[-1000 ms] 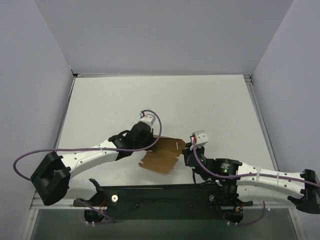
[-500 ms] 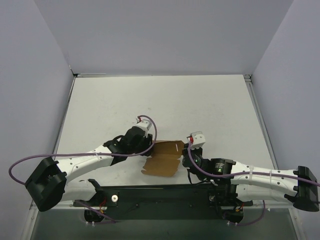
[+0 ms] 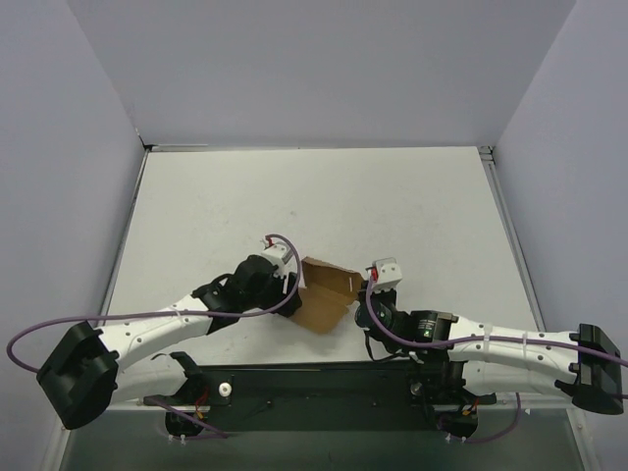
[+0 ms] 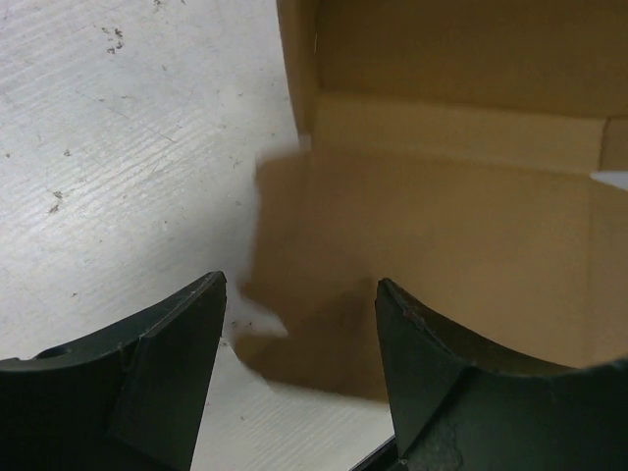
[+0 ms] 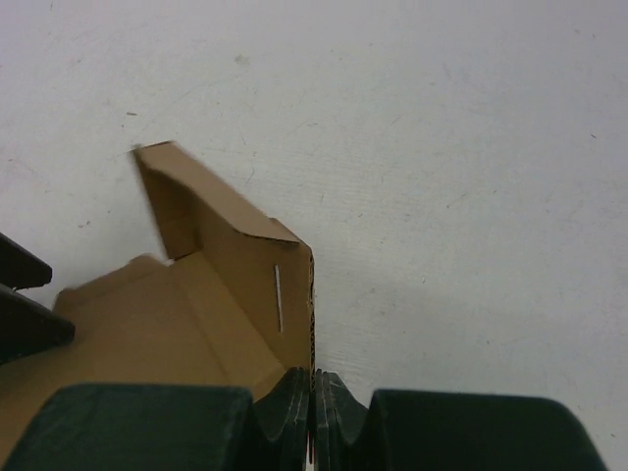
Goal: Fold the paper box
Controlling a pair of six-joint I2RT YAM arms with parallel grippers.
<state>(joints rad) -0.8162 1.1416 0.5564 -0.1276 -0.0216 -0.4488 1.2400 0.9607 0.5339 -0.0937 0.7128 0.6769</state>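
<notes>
The paper box (image 3: 322, 299) is a brown cardboard cut-out, partly folded, lying between the two arms near the table's front edge. One slotted panel (image 5: 257, 270) stands upright. My right gripper (image 3: 363, 296) is shut on the near edge of that upright panel (image 5: 314, 388). My left gripper (image 3: 290, 294) sits at the box's left side with its jaws open. In the left wrist view the flat inner sheet (image 4: 451, 216) lies ahead, and a blurred flap edge shows between the fingertips (image 4: 299, 329), which do not pinch it.
The white table (image 3: 392, 206) is enclosed by pale walls on three sides. A black base rail (image 3: 324, 383) runs along the near edge. Purple cables loop from both arms, one (image 3: 59, 329) at the far left.
My left gripper has opened, let go of the box and drawn back toward the near left. The box has shifted and turned. The right gripper stays shut.
</notes>
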